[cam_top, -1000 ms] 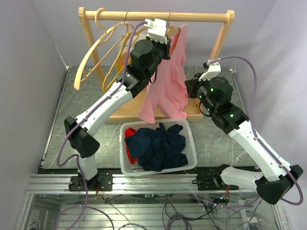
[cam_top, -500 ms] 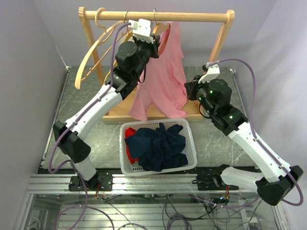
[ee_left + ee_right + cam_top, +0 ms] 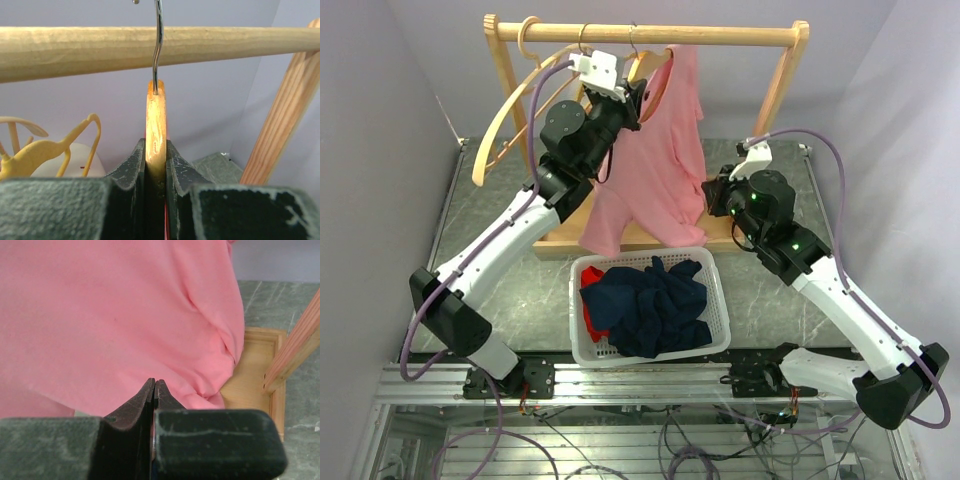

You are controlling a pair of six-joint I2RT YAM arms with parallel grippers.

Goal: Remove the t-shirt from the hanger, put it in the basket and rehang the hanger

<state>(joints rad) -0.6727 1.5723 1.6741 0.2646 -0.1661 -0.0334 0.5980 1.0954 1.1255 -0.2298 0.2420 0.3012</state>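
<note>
A pink t-shirt [image 3: 658, 160] hangs on a wooden hanger [image 3: 645, 68] whose metal hook [image 3: 157, 45] is lifted off the rack's rail [image 3: 740, 37]. My left gripper [image 3: 632, 95] is shut on the hanger's top just below the hook; in the left wrist view the wood [image 3: 155, 130] is clamped between both jaws. My right gripper [image 3: 713, 192] is shut beside the shirt's lower right edge. In the right wrist view the shirt [image 3: 115, 315] fills the space behind the closed tips [image 3: 154, 382], and I see no cloth between them.
Several empty yellow-wood hangers [image 3: 520, 110] hang at the rail's left end. A white basket [image 3: 721, 290] of dark blue and red clothes sits in front of the rack's wooden base [image 3: 565, 238]. The rack's right post [image 3: 782, 85] stands near my right arm.
My left gripper has moved the hanger and shirt leftward along the rail. The right gripper has stayed almost still beside the shirt.
</note>
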